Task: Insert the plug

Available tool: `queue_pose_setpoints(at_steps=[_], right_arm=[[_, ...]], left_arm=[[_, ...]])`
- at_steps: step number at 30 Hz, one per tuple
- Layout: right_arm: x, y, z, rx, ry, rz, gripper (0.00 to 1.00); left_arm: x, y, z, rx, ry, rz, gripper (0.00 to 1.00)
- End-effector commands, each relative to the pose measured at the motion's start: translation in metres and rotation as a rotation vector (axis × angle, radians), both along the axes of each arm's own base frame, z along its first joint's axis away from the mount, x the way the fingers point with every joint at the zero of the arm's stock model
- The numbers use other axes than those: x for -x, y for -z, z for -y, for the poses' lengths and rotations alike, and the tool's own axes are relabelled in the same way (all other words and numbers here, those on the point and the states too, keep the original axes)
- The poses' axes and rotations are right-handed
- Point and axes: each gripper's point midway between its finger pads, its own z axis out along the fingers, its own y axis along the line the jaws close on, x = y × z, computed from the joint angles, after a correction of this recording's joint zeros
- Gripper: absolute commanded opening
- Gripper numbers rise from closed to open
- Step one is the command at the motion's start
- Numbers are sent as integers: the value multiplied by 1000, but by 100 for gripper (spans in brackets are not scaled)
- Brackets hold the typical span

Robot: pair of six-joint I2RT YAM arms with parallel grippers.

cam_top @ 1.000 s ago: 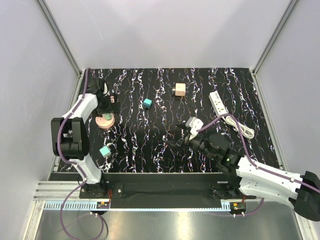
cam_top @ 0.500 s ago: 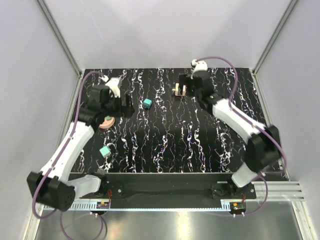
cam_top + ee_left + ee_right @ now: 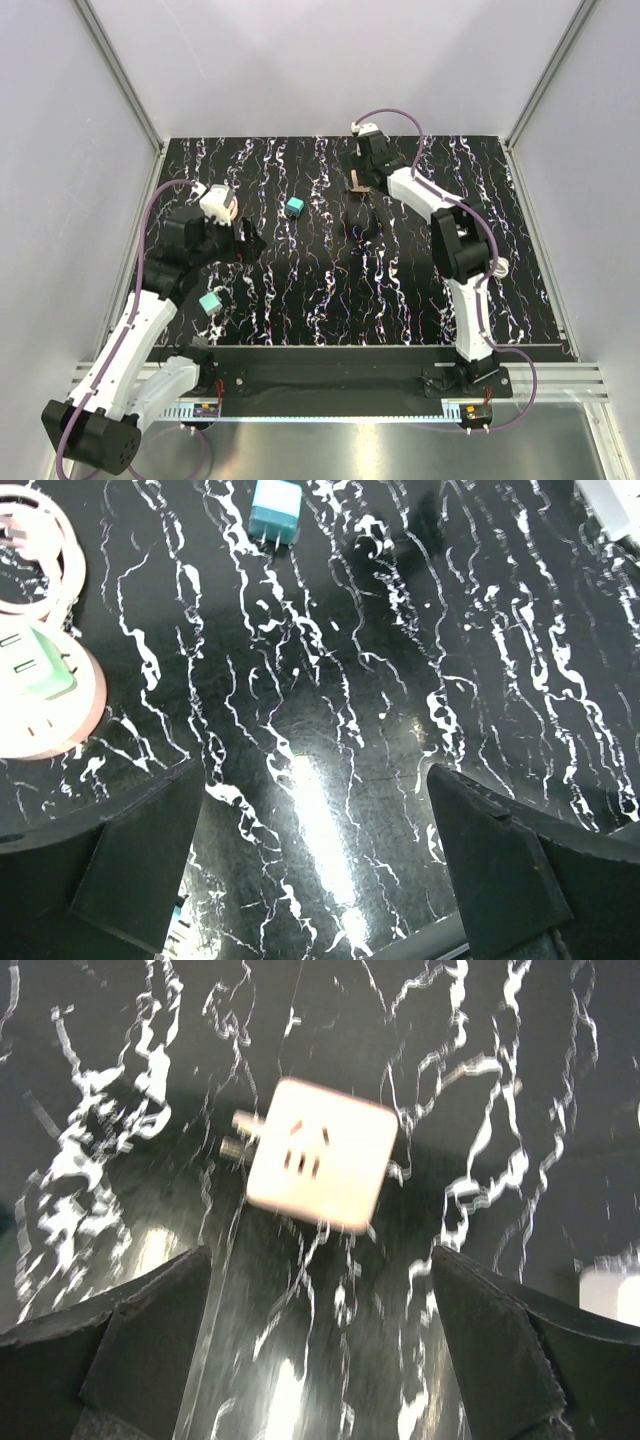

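The small teal-blue cube plug [image 3: 294,207] lies loose on the black, white-veined surface [image 3: 330,290], left of centre toward the far side, gripped by nothing. The left fingers [image 3: 140,850] are spread wide and empty, the plug well ahead of them. The right fingers [image 3: 150,1330], also spread and empty, hover at the tan-brown cube block [image 3: 318,1155]; closing there would grip a plug too. The plug's prongs [image 3: 270,545] lie flat, so a careless grasp could leave them misaligned for insertion.

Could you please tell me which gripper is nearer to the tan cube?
The right. The right gripper hovers open directly over the tan cube. The left gripper is far off to the cube's left, across the mat.
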Motion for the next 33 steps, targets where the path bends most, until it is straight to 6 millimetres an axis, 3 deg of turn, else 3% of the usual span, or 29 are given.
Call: queue_pose_setpoints(at_steps=[1,2,3,10,13,14,16,19,20,22,23,24,27,28,30,31,32,33], right_arm=[[-30,-6,-1,64,-5,70,97],[-36,-9,-2,70,-1,85,97],[-39,7,-1,87,3,66,97],[-48,37,-9,113,-39,38,94],[-48,34,-9,127,-59,46,69],[-45,37,-6,130,-58,37,44],[-38,17,-9,98,-75,53,32],[-10,-3,-16,-11,-94,28,20],[8,-12,-16,-80,-72,5,18],[33,-18,-25,-182,-96,-36,16],[55,-4,-27,-249,-81,-103,16],[70,-26,-36,-326,-122,-99,15],[114,-44,-50,-518,-165,-161,14],[131,-37,-53,-589,-139,-224,14],[150,-72,-65,-724,-201,-222,14],[165,-70,-69,-815,-166,-298,14],[166,-95,-78,-909,-212,-251,14],[184,-123,-87,-1017,-293,-267,13]], left_arm=[[-7,-15,10,44,39,78,98],[-7,-15,10,45,41,76,98],[-8,-15,10,44,43,75,97],[-10,-11,8,39,23,68,95],[-10,-9,12,49,37,57,93],[-10,-9,12,48,37,56,93],[-10,-10,12,48,38,61,93],[-9,-11,13,53,45,64,92],[-9,-12,14,55,51,67,92],[-8,-11,15,59,59,63,92],[-8,-12,16,64,67,63,92],[-7,-13,19,73,85,62,91],[-3,-15,28,104,130,63,90],[-2,-15,31,114,145,61,90],[1,-20,38,144,189,72,90],[2,-23,41,155,208,79,90],[2,-29,45,171,231,101,90],[8,-33,53,207,278,103,90]])
